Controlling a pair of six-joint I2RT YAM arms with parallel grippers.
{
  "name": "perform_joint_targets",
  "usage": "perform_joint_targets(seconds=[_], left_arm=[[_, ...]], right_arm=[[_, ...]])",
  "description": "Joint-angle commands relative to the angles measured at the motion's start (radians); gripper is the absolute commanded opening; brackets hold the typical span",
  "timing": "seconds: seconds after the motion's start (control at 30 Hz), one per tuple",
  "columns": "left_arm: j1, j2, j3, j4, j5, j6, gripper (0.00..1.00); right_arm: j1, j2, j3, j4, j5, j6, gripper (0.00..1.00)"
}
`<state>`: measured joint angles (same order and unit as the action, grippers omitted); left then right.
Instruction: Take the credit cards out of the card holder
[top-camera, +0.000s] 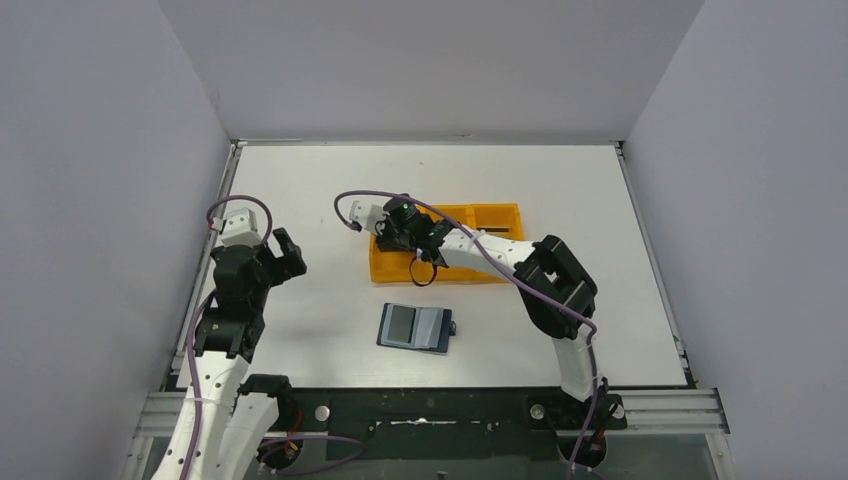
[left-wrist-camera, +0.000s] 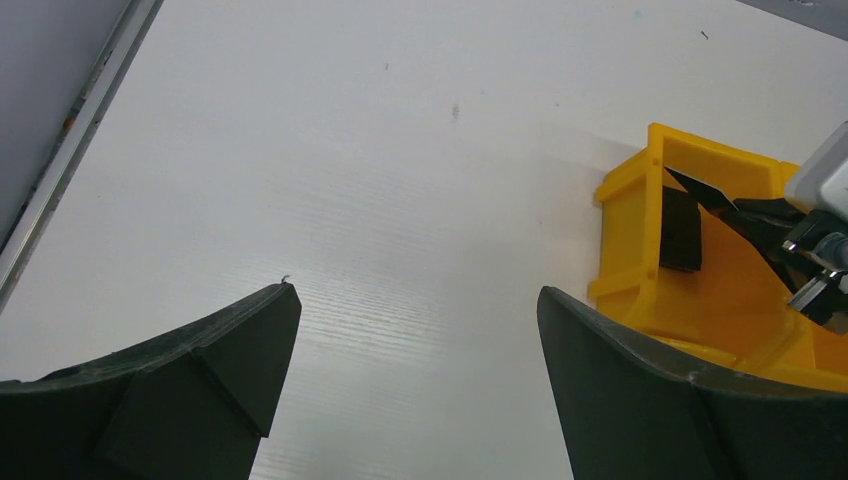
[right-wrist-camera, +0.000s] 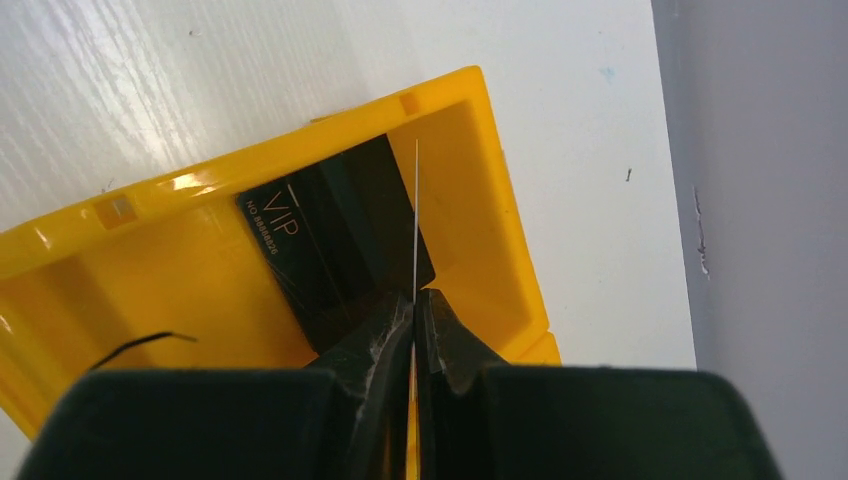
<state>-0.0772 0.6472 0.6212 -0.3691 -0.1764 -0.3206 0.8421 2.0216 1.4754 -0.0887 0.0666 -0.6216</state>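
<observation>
Pinching credit card (right-wrist-camera: 416, 200), right claw (right-wrist-camera: 413, 300), over tray (right-wrist-camera: 500, 240)

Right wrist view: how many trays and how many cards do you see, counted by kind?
Trays: 1, the orange tray.
Cards: 2, a black card lying in it, a thin card edge-on in the right gripper.
Total: 3.

Black card (right-wrist-camera: 330, 240), yellow tray (right-wrist-camera: 180, 285), navy holder (top-camera: 437, 331)

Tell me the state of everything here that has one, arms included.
card holder: open, lying flat on the table.
black card: lying inside the orange tray.
thin card: pinched edge-on by the right gripper, over the tray.
right gripper: shut on the thin card.
left gripper: open, empty.
</observation>
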Motion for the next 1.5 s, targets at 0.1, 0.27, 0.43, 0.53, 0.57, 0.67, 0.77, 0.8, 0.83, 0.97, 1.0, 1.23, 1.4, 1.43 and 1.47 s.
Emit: perform_joint_targets(seconds=[0.1, 0.27, 0.43, 0.53, 0.57, 0.67, 0.77, 0.8, 0.83, 0.97, 1.0, 1.23, 1.4, 1.43, 1.47], left_arm=[[0.006, -0.009, 0.011, 0.02, -0.015, 0.014, 0.91], [0.005, -0.004, 0.016, 0.018, -0.007, 0.013, 0.91], [0.005, 0.009, 0.028, 0.005, -0.003, 0.015, 0.91], [0.005, 0.009, 0.028, 0.004, -0.001, 0.015, 0.91], [0.005, 0.009, 0.028, 0.004, 0.0, 0.017, 0.91], [0.005, 0.009, 0.029, 0.002, 0.003, 0.017, 0.91], [0.005, 0.008, 0.028, 0.002, 0.003, 0.017, 0.91], [0.005, 0.009, 0.028, 0.002, 0.006, 0.016, 0.91], [0.006, 0.009, 0.028, 0.004, 0.009, 0.015, 0.91], [0.005, 0.014, 0.029, 0.003, 0.016, 0.015, 0.91], [0.005, 0.013, 0.028, 0.002, 0.016, 0.015, 0.91], [0.005, 0.017, 0.028, 0.002, 0.02, 0.015, 0.91], [0.005, 0.019, 0.029, 0.003, 0.02, 0.014, 0.91], [0.006, 0.019, 0.029, 0.004, 0.02, 0.014, 0.91], [0.005, 0.02, 0.029, 0.004, 0.021, 0.014, 0.91]], right_arm=[[0.031, 0.043, 0.06, -0.003, 0.103, -0.059, 0.0], [0.043, 0.055, 0.055, -0.012, 0.126, -0.048, 0.01], [0.05, 0.052, 0.076, -0.04, 0.112, 0.007, 0.07], [0.053, 0.042, 0.088, -0.061, 0.083, 0.034, 0.16], [0.054, 0.039, 0.087, -0.066, 0.072, 0.043, 0.18], [0.051, 0.035, 0.085, -0.072, 0.067, 0.056, 0.23], [0.05, 0.03, 0.082, -0.077, 0.062, 0.072, 0.24], [0.048, 0.029, 0.08, -0.079, 0.053, 0.078, 0.24], [0.046, 0.027, 0.078, -0.081, 0.039, 0.084, 0.23], [0.034, 0.027, 0.051, -0.047, 0.03, 0.105, 0.23], [0.032, 0.032, 0.048, -0.046, 0.03, 0.101, 0.23], [0.02, 0.043, 0.044, 0.001, 0.065, 0.116, 0.21], [0.016, -0.027, 0.036, -0.003, 0.031, 0.303, 0.21], [0.014, -0.042, 0.039, -0.013, 0.042, 0.381, 0.21], [0.007, -0.059, 0.041, -0.028, 0.04, 0.452, 0.22]])
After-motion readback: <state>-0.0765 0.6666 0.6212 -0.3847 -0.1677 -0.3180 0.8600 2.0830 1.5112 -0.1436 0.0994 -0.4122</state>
